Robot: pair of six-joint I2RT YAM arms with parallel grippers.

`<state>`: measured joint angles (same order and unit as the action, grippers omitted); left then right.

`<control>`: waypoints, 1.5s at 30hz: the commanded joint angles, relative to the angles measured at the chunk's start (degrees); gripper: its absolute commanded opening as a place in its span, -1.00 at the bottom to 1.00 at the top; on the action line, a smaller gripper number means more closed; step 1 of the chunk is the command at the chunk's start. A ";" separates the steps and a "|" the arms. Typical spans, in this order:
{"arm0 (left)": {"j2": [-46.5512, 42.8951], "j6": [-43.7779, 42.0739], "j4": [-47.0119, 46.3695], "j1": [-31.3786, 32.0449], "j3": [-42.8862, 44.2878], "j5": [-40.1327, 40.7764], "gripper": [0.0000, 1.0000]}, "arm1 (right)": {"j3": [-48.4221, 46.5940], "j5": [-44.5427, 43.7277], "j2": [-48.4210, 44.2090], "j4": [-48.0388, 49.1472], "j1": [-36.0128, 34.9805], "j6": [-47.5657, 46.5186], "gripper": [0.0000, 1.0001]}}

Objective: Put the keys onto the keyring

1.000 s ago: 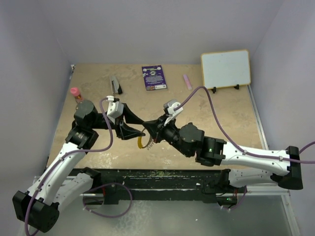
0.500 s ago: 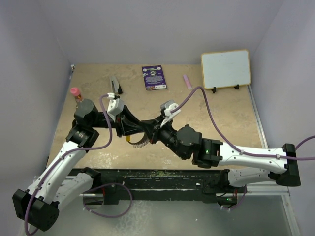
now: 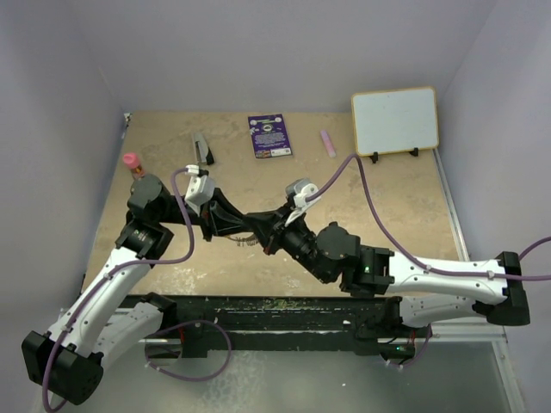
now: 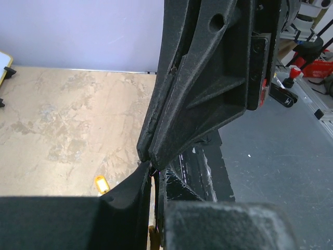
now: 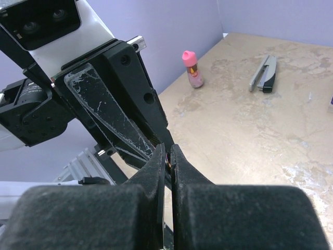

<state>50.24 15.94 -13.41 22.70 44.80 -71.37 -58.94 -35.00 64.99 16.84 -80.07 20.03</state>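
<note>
The left hand had its fingers pressed together. The right hand, also closed, met it tip to tip. The right pinched the keyring; what the left pinched could not be told. The keyring showed just beneath the tips. A key hung beside the left hand.

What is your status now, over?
Left gripper and right gripper shut, tip to tip. Keyring at their tips; one yellow key head in sight. No obstacle near.
</note>
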 commanded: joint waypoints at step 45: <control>-7.21 -48.14 35.07 0.24 0.58 30.11 -0.92 | 13.64 5.69 -5.38 -49.44 15.56 41.64 -0.20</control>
<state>44.56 -31.59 24.88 23.16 47.79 -48.95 -48.12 -36.91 55.96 -26.35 -69.67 53.76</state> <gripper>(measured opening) 0.071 0.401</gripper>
